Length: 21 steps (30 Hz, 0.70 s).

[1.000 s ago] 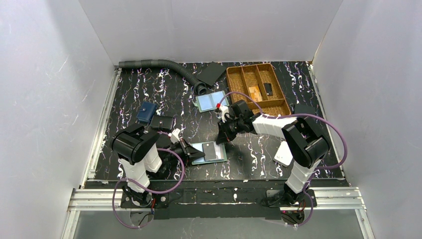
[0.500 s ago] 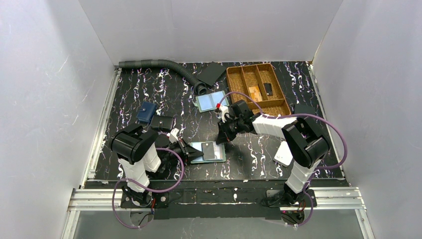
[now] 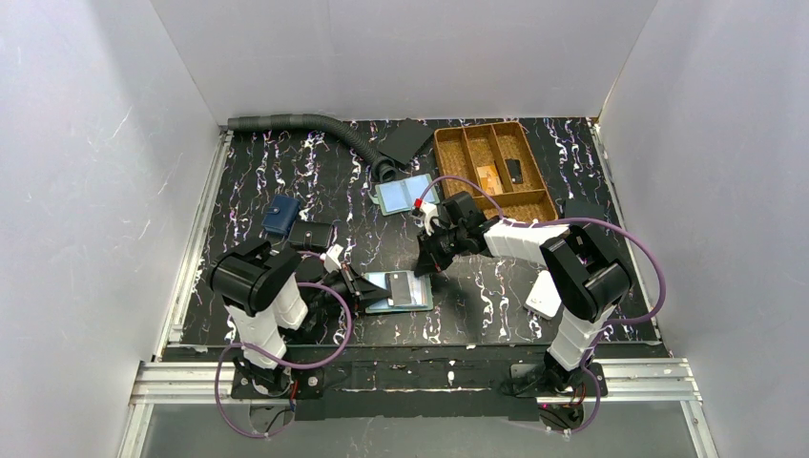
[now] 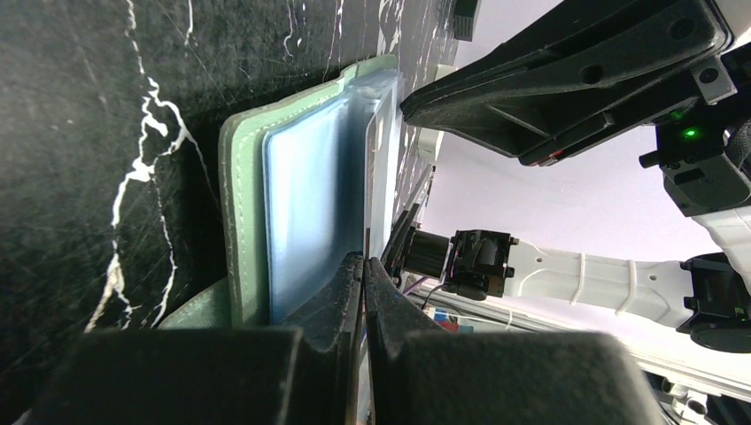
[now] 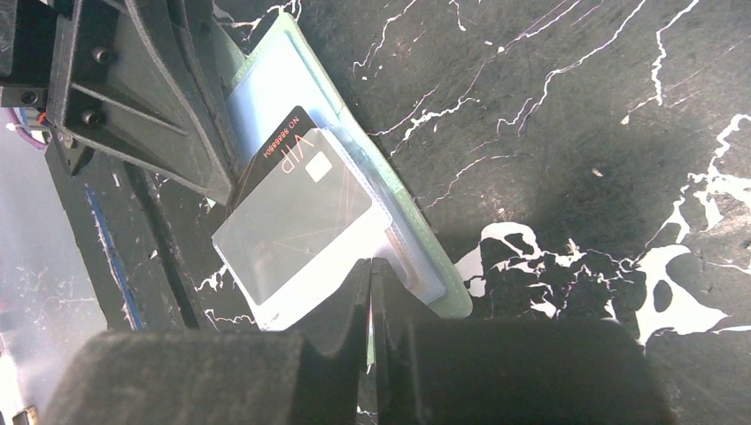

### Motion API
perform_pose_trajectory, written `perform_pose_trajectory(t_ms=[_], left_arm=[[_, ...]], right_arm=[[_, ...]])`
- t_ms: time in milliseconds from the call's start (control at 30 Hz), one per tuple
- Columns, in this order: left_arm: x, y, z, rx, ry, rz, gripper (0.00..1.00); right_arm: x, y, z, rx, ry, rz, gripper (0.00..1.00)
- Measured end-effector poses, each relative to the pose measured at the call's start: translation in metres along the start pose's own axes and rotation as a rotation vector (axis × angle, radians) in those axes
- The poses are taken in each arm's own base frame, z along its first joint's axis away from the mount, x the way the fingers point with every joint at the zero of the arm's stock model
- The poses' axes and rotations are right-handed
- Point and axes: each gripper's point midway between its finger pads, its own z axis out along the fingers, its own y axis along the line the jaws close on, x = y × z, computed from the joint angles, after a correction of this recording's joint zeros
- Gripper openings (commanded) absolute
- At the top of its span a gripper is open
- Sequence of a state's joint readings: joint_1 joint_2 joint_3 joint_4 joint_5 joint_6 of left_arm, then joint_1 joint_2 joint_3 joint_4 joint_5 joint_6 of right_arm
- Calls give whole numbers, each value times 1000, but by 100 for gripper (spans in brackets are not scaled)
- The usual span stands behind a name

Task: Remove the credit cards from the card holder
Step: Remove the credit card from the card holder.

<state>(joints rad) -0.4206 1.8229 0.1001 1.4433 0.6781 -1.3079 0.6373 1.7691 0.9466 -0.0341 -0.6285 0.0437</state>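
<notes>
My left hand is clamped fully shut on the left end of the credit card, its 2 fingers pinching the edge low against the counter. Over the last second that arm has drawn back a touch toward the counter's left edge, and the holder has slid a little leftward with it, so I judge the grip to be sound.

The holder lies open and flat close to the near edge of the counter, about midway between my 2 arms. Across its right panel lies 1 credit card, dark with "VIP" printed on it and set aslant. I cannot tell how much of it is still tucked in the clear sleeve.

My right hand has scarcely moved. Its fingers are pressed almost together, tips down at the holder's right edge, just beside the card's corner. Whether they pinch the card, the sleeve or nothing, I cannot tell.

If the sleeve is caught there, this leftward tug is what draws the card out of it. As things lie, no card is free of the holder yet.
</notes>
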Motion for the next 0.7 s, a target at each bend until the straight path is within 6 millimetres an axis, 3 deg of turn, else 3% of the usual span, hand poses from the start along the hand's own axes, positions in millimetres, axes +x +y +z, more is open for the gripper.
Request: perform_pose_trajectory(t_ms=[167,467,700], left_arm=[[-2,0,-3,0,-10,2,0],[-6,1,-20,1,-71,24,0],[-16,-16,-29,31,-141,124,0]], right_arm=[[0,1,0,-6,0,-7,15],[1,13,-7,-57,1,-62,42],[-5,34,-19,-141,-21,-142,58]])
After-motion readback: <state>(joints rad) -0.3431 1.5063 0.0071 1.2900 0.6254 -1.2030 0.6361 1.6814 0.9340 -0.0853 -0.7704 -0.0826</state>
